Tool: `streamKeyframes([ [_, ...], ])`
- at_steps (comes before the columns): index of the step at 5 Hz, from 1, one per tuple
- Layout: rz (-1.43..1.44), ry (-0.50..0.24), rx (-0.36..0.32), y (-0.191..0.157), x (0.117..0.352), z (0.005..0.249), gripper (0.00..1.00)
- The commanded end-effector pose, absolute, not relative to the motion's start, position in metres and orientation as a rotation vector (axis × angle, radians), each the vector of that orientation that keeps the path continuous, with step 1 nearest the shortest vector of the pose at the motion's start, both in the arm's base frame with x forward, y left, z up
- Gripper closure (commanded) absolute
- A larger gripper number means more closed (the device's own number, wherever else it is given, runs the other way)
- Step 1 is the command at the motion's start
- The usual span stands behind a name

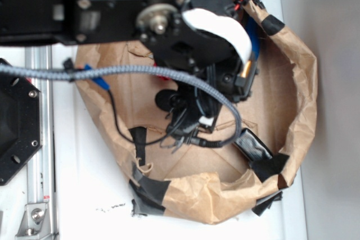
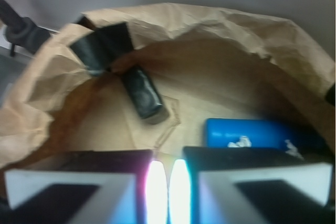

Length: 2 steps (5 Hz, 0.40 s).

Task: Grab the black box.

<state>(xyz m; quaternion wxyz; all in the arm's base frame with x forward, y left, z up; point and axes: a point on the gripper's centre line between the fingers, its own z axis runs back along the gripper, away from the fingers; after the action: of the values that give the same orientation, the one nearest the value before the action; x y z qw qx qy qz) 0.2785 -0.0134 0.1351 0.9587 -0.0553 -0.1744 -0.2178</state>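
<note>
The gripper (image 2: 167, 190) hangs inside the brown paper bag (image 1: 298, 82), its pads pressed nearly together with nothing between them, so the grab is not yet made. The black box (image 2: 143, 94) lies on the bag floor, ahead and left of the gripper, apart from it, tucked against the taped wall. A blue bottle (image 2: 247, 134) lies just right. Room looks tight, I think: the crumpled wall crowds the box's far end.

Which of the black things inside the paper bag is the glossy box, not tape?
The black box lying on the bag floor, glossy, solid and straight-edged; the tape patches are flat and stuck to the paper wall.
</note>
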Motion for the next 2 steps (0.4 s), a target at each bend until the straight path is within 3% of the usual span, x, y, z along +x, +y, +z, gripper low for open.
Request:
streamKeyframes([
  [1,-0.577,-0.366,-0.082,-0.052,0.309,0.114,0.0],
  [2,-0.744,-0.352,-0.111,-0.091,0.319,0.089,0.0],
])
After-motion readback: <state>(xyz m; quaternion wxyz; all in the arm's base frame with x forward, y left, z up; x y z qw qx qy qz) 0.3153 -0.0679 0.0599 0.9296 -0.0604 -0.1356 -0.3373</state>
